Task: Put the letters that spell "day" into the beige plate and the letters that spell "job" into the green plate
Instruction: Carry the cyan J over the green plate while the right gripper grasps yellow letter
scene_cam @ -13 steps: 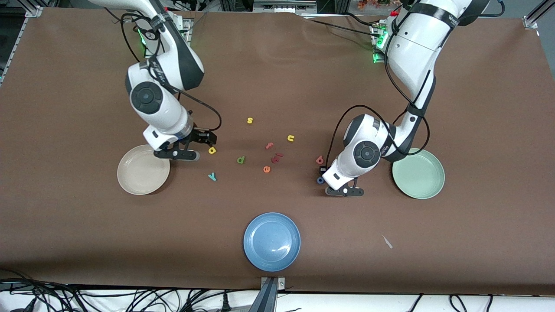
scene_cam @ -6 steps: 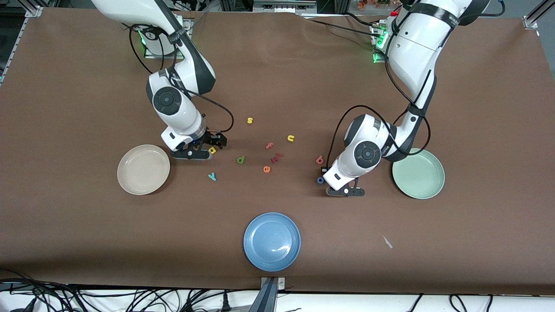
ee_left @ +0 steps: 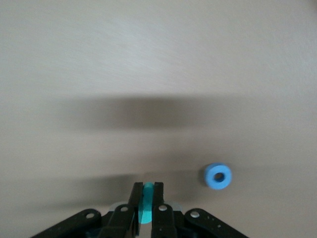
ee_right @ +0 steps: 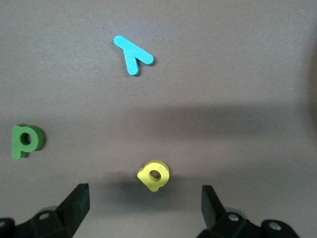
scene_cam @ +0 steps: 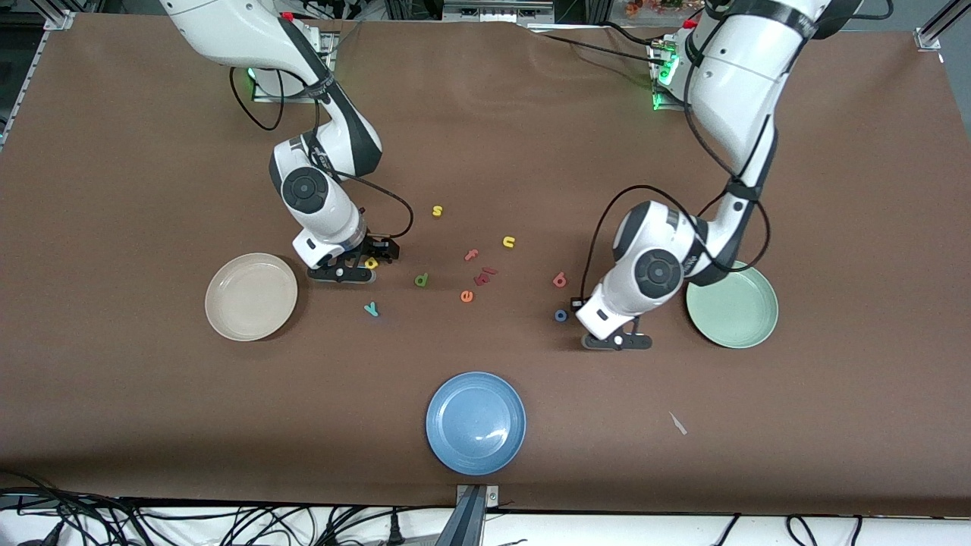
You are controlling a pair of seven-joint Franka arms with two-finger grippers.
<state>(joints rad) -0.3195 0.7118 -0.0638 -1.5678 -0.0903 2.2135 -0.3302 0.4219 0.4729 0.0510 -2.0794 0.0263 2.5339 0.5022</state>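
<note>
Letters for both words lie scattered on the brown table (scene_cam: 152, 417), and we place them from the blue plate (scene_cam: 476, 423), which sits nearest the front camera; in the front view the beige plate (scene_cam: 251, 296) lies farther back than it toward the right arm's end, the green plate (scene_cam: 732, 303) likewise toward the left arm's end, and both are empty; the green d (scene_cam: 422, 280), the teal y (scene_cam: 371, 309) and the yellow a (scene_cam: 371, 263) all lie farther back than the blue plate on the beige plate's side, the salmon-red b (scene_cam: 560, 280) and the blue o (scene_cam: 560, 315) on the green plate's side; the right gripper (scene_cam: 356, 267) is low at the a, the left gripper (scene_cam: 616, 341) low between the o and the green plate.

From the left wrist view, the left gripper (ee_left: 146, 201) is pinched on a thin teal piece (ee_left: 146, 208), we judge the j, with the o (ee_left: 218, 176) lying free nearby.

From the right wrist view, the right gripper (ee_right: 143, 198) is spread wide, the a (ee_right: 154, 175) flat between its fingers (ee_right: 75, 202), the y (ee_right: 132, 54) and d (ee_right: 26, 140) apart from it.

We judge these foam letters very light, soft and springy; best taken across their flat faces or a straight stroke, gently, since they could tip or flick away.
</note>
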